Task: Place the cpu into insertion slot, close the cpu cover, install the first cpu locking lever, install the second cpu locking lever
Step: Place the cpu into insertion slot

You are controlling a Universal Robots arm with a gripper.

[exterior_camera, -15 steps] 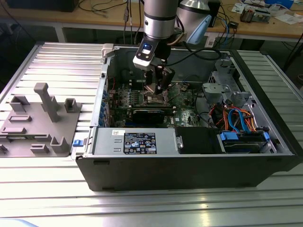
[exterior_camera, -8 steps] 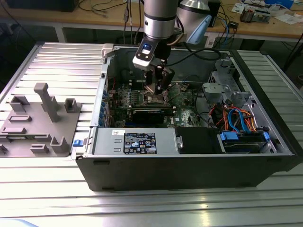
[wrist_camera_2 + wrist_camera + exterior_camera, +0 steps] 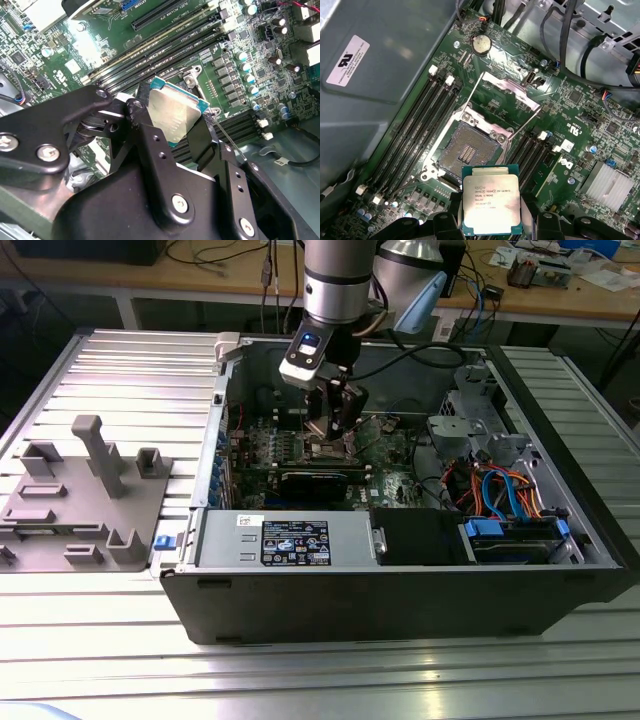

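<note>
Gripper (image 3: pixel 492 225) clamped on the cpu (image 3: pixel 491 199), its fingers (image 3: pixel 547 226) cut off in the first wrist view, chip masking one corner of the bare insertion slot (image 3: pixel 465 149); cpu cover (image 3: pixel 507 92) swung open.

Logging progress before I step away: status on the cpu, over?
Gripper shut on the cpu, not yet seated. Insertion slot bare, cpu cover swung open. Nothing in the way.

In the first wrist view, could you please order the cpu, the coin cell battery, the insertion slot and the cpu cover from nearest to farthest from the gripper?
From the gripper:
1. cpu: held in its grip.
2. insertion slot: on the board just beyond the chip.
3. cpu cover: standing open past the slot.
4. coin cell battery: beyond the cover.
</note>
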